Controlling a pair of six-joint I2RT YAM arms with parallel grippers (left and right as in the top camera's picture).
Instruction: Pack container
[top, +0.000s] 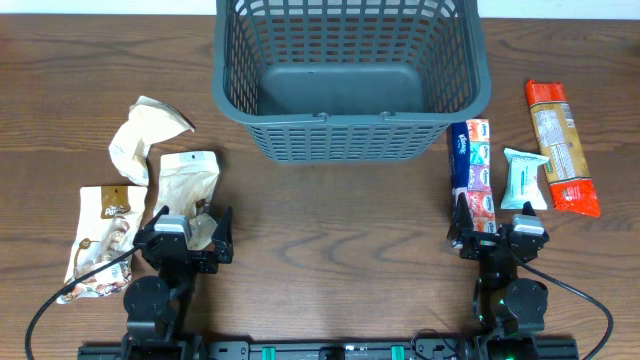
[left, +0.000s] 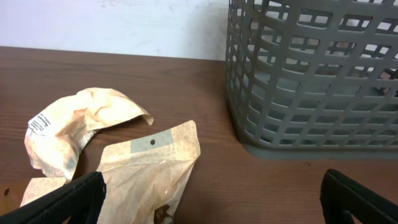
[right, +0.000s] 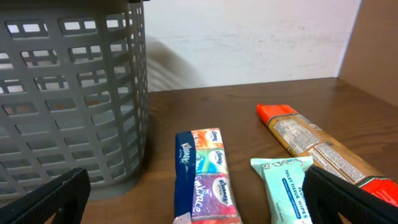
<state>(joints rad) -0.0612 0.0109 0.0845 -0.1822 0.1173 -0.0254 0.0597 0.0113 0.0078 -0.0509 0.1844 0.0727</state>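
Observation:
The container, a large dark grey lattice basket (top: 350, 75), stands at the back centre and is empty; it also shows in the left wrist view (left: 311, 81) and the right wrist view (right: 68, 99). My left gripper (top: 190, 238) is open and empty at the front left, over the near end of a tan pouch (top: 186, 185) (left: 149, 171). My right gripper (top: 498, 240) is open and empty at the front right, at the near end of a Kleenex tissue pack (top: 472, 175) (right: 205, 180).
On the left lie a crumpled tan packet (top: 140, 135) (left: 74, 124) and a white snack bag (top: 100, 240). On the right lie a pale teal wipes packet (top: 525, 178) (right: 289, 190) and a long orange packet (top: 560, 145) (right: 311, 146).

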